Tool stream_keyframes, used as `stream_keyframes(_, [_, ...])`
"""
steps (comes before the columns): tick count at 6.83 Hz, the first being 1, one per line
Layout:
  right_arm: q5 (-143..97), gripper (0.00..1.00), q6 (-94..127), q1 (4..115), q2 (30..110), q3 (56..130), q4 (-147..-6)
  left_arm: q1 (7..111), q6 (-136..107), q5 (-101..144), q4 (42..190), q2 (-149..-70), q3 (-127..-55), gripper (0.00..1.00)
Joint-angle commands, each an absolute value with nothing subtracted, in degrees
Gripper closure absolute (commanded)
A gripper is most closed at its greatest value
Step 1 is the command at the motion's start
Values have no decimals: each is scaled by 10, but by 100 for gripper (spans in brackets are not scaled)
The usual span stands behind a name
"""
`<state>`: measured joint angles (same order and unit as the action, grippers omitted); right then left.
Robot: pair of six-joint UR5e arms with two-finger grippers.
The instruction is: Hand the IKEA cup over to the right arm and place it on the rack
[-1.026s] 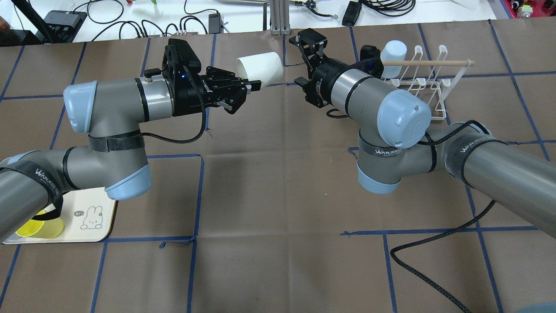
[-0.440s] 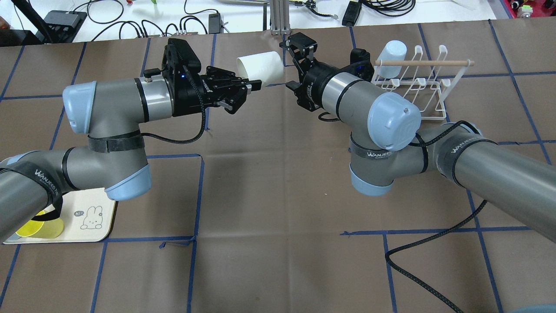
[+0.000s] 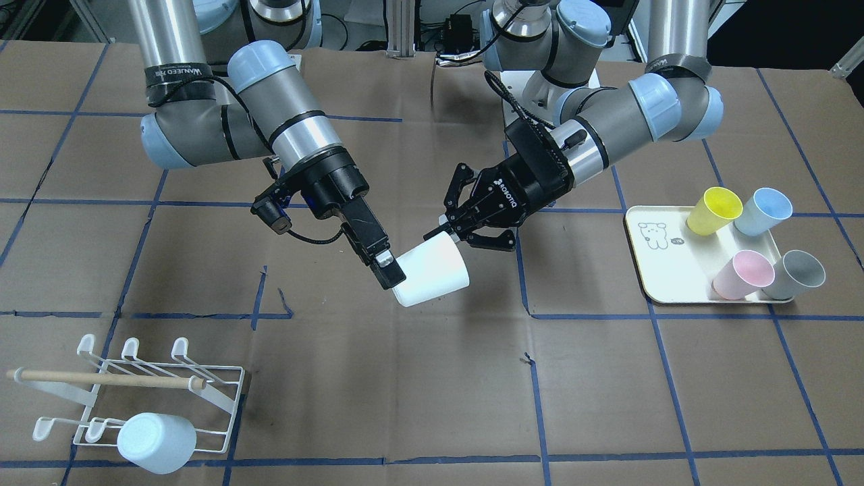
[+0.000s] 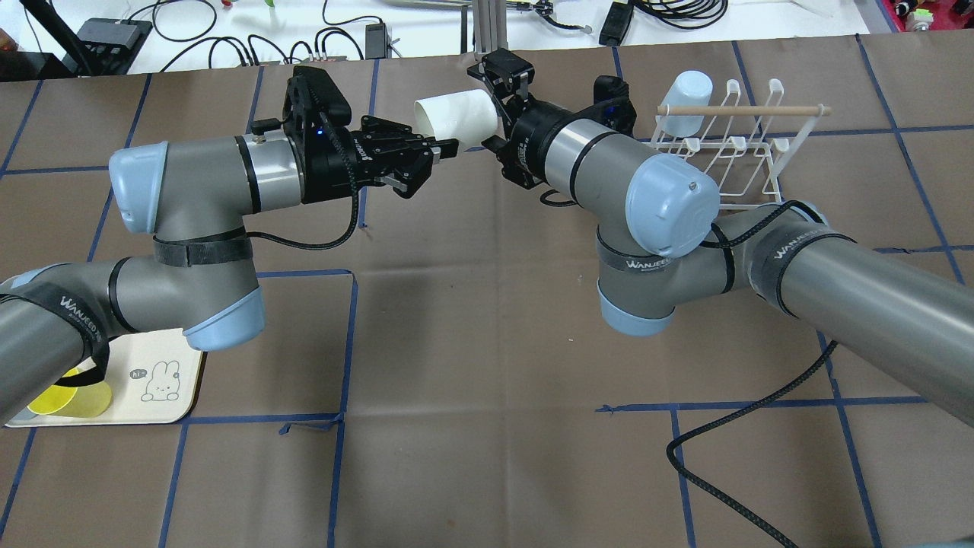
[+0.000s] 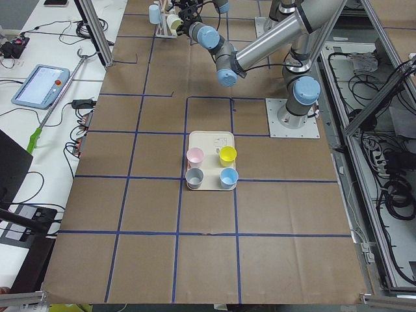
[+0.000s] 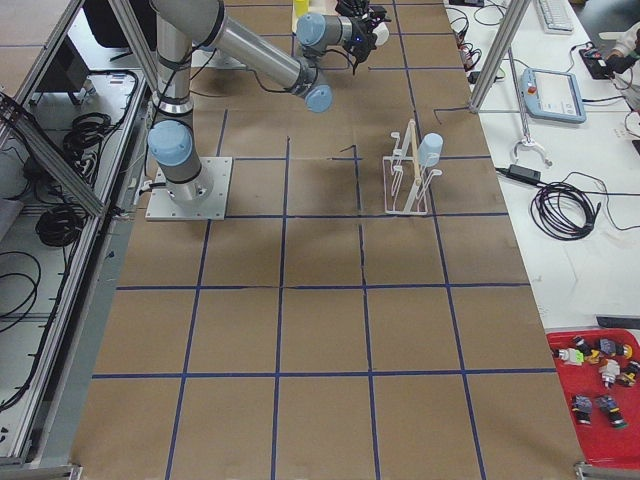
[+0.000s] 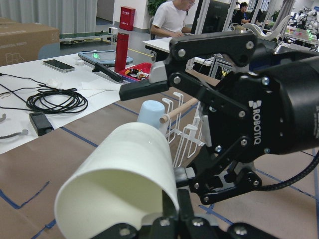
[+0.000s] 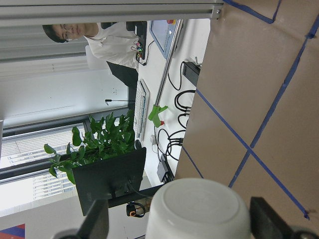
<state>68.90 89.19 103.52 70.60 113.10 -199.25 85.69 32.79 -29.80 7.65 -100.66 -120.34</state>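
slip risk at the swap. front-facing: white cup (image 3: 432,273) aloft over mid-worktop, rim pinched by left gripper (image 3: 447,233). overhead: rack (image 4: 746,110) by far right corner. right wrist: right gripper (image 8: 179,221) open astride cup base, unclamped; could fall if released early.

The worktop (image 3: 432,405) is covered with brown paper, divided into squares by lines of blue tape. A white wire rack (image 3: 101,379) stands on it at the robot's right side. A cream tray (image 3: 665,260) lies at the left side. A black cable (image 4: 670,455) loops over the paper on the rack's side.
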Motion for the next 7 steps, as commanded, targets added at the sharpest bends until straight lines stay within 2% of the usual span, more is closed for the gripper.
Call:
stream_keyframes(1, [689,0,892,1042,695,1128,-1993,857,327,-298,76,-1006,-1203,90])
stream_keyframes(6, [689,1,910,1053,680,1107,-1992,857,321,-299,74,-1005,-1203,90])
stream_keyframes(7, [691,5,909,1053,679,1108,-1992,857,319,-299,74,-1005,-1203,90])
